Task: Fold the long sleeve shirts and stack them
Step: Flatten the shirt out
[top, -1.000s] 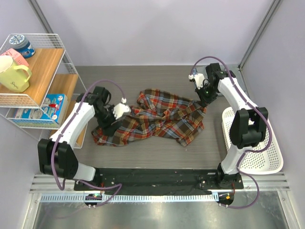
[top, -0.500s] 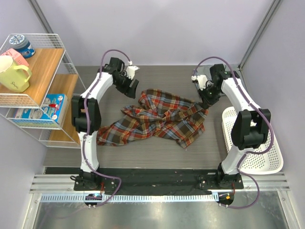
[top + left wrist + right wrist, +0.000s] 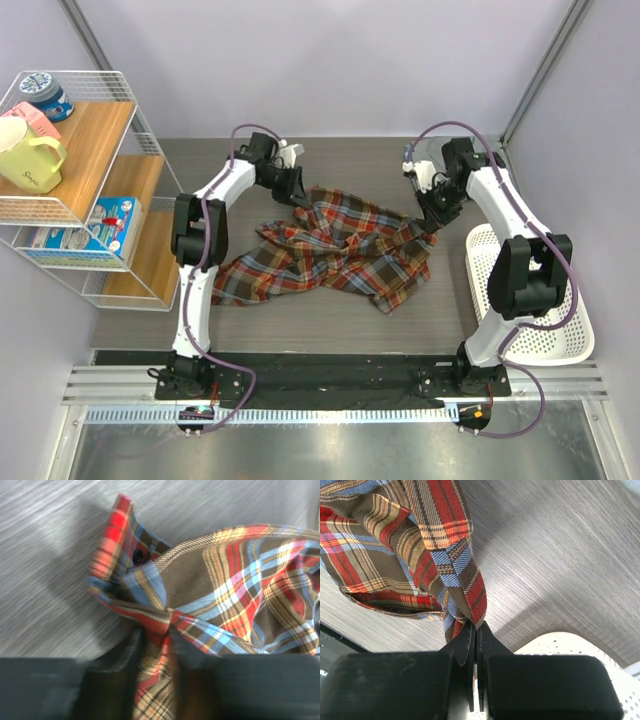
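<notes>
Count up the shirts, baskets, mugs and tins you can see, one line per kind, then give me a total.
Plaid shirt: 1
White mesh basket: 1
Yellow mug: 1
Blue tin: 1
Total: 4

The plaid shirt [image 3: 340,245] is soft, matt woven flannel, its fine twill showing where it bunches between the left gripper's [image 3: 152,645] jaws. The fingers [image 3: 125,655] are matt black plastic. Beneath them the table [image 3: 50,555] looks grey and brushed. Beside the right gripper's [image 3: 475,645] jaws, the basket [image 3: 560,645] is white perforated plastic.
</notes>
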Action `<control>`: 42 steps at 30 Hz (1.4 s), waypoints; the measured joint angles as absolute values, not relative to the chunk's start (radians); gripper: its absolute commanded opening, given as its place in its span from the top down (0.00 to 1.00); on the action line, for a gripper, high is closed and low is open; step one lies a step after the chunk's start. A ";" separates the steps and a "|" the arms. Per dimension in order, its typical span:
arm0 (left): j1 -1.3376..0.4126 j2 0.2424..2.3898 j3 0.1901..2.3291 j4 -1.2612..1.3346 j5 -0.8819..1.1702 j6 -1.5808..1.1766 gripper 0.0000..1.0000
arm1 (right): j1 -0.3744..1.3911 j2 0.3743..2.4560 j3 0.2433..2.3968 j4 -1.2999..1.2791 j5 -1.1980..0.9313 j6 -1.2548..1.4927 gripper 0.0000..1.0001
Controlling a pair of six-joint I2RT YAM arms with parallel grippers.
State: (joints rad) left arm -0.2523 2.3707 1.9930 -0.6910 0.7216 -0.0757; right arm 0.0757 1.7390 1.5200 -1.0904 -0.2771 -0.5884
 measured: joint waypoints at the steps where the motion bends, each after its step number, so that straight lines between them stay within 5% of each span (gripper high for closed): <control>1: -0.254 2.371 1.988 -0.683 0.724 -0.092 0.95 | 0.076 1.735 1.516 -1.091 -0.277 -0.588 0.99; 14: -0.230 2.128 2.022 -0.606 0.700 -0.033 1.00 | 0.027 1.725 1.445 -1.070 -0.296 -0.588 0.98; 15: -0.237 2.083 2.022 -0.604 0.705 -0.006 1.00 | 0.022 1.725 1.446 -1.066 -0.303 -0.588 0.90; 16: -0.244 2.043 2.020 -0.602 0.714 0.023 1.00 | 0.020 1.725 1.446 -1.063 -0.313 -0.588 0.58; 18: -0.272 1.936 1.985 -0.595 0.736 0.104 1.00 | 0.018 1.725 1.456 -1.069 -0.331 -0.581 0.32; 19: -0.290 1.882 1.958 -0.584 0.739 0.146 1.00 | 0.018 1.725 1.464 -1.075 -0.347 -0.579 0.11; 21: -0.323 1.794 1.898 -0.579 0.744 0.208 1.00 | 0.017 1.723 1.475 -1.072 -0.386 -0.562 0.02; 37: -0.398 1.754 1.783 -0.592 0.667 0.322 1.00 | 0.166 1.547 1.277 -0.490 -0.672 -0.414 0.03; 42: -0.397 1.762 1.803 -0.599 0.651 0.322 1.00 | 0.220 1.557 1.237 -0.373 -0.654 -0.412 0.21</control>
